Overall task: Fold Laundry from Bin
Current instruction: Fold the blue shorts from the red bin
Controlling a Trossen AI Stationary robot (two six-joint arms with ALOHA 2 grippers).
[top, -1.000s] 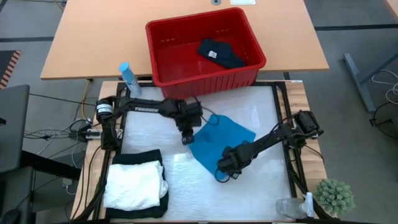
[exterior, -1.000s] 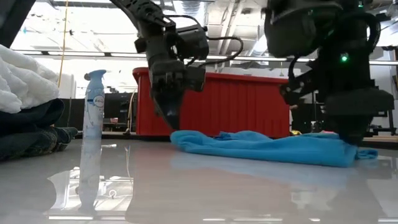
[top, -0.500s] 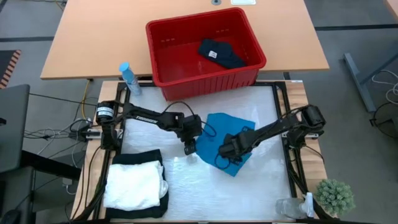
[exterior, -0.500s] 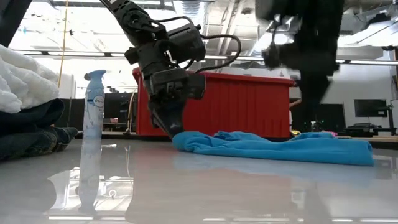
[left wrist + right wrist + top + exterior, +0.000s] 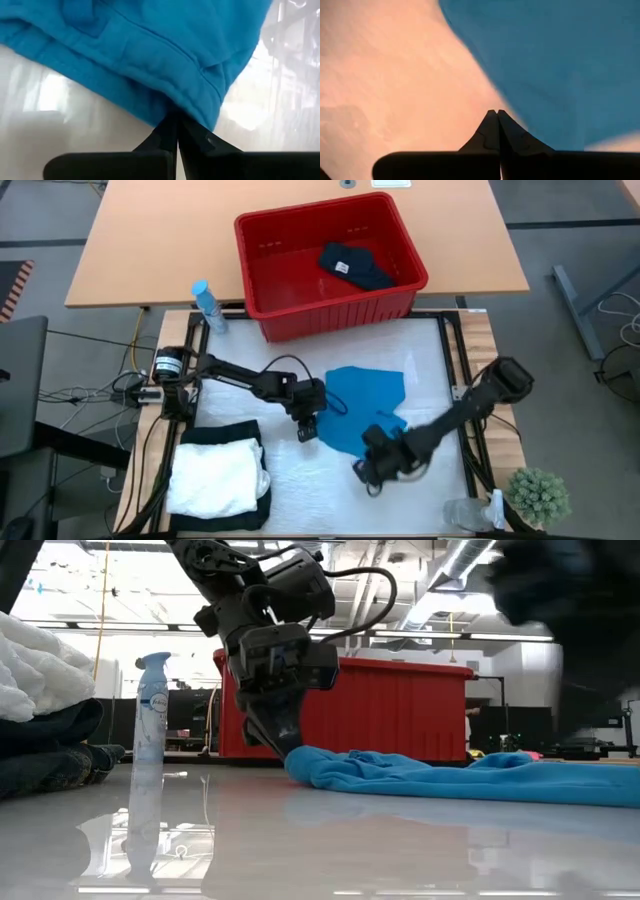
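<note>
Blue garment: the small bright blue cloth item point(image 5: 362, 400) lies spread on the white table cover point(image 5: 420, 360), about mid-table, just near of the bin; in the low view point(image 5: 450, 776) it sits low and rumpled on the glossy surface.
My left gripper: my left gripper point(image 5: 307, 430) is at the blue garment's left near edge, fingers pressed together on a pinch of its hem; my left wrist view shows the blue fabric point(image 5: 150, 55) bunched right at my fingertips point(image 5: 175, 131), and the low view shows the gripper point(image 5: 281, 745) tilted down onto the cloth's left end.
My right gripper: my right gripper point(image 5: 366, 472) is raised over the near right edge of the blue garment, fingers closed to a point; in my right wrist view the closed tips point(image 5: 497, 125) sit at the border of the blue cloth point(image 5: 560, 60) and the bare cover, and I cannot tell whether any fabric is caught between them.
Bin: the red rectangular plastic tub point(image 5: 262, 272) stands at the far side, straddling the wooden table behind; a dark garment point(image 5: 357, 265) lies in its right far part.
Folded pile: a white crinkled cloth point(image 5: 215, 477) rests on a black garment point(image 5: 222, 434) at the near left corner.
Other things: a pale blue spray bottle point(image 5: 205, 302) stands left of the bin; a small green potted plant point(image 5: 538, 495) is at the near right corner.
</note>
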